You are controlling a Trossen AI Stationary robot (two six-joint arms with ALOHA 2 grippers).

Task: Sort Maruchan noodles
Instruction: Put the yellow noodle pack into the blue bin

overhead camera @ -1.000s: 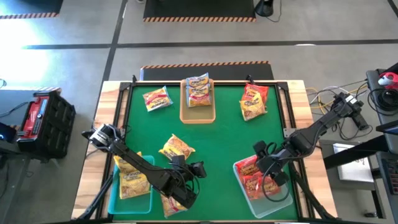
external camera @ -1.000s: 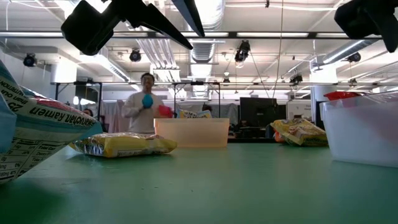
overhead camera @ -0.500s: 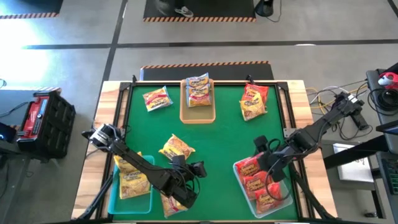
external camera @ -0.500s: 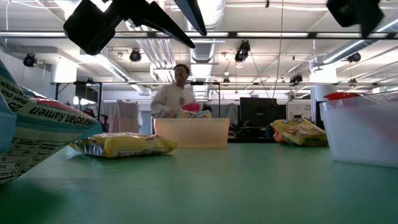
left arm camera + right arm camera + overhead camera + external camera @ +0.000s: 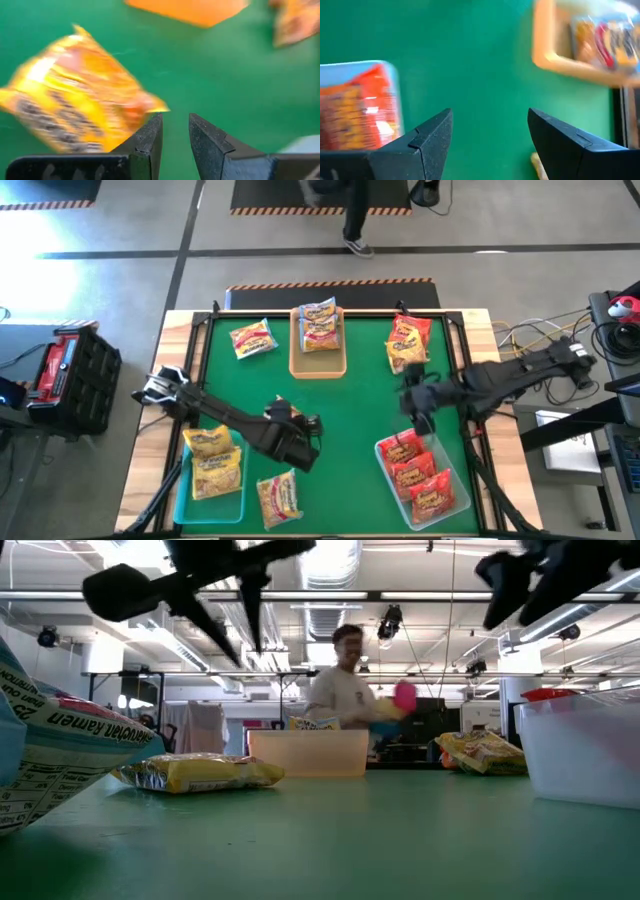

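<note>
My left hand hangs at the lower middle of the high view, its fingers drawn close with only a narrow gap and nothing between them; a yellow packet lies on the green table just beside them. My right hand sits right of centre, above the clear tray at the lower right, spread wide and holding nothing. That tray carries 3 red packets. The teal tray at the lower left holds 2 yellow packets, with another packet just beside it on the table. At the top centre the tan tray holds pale packets; 1 packet lies to its left, and a red and yellow pair to its right.
</note>
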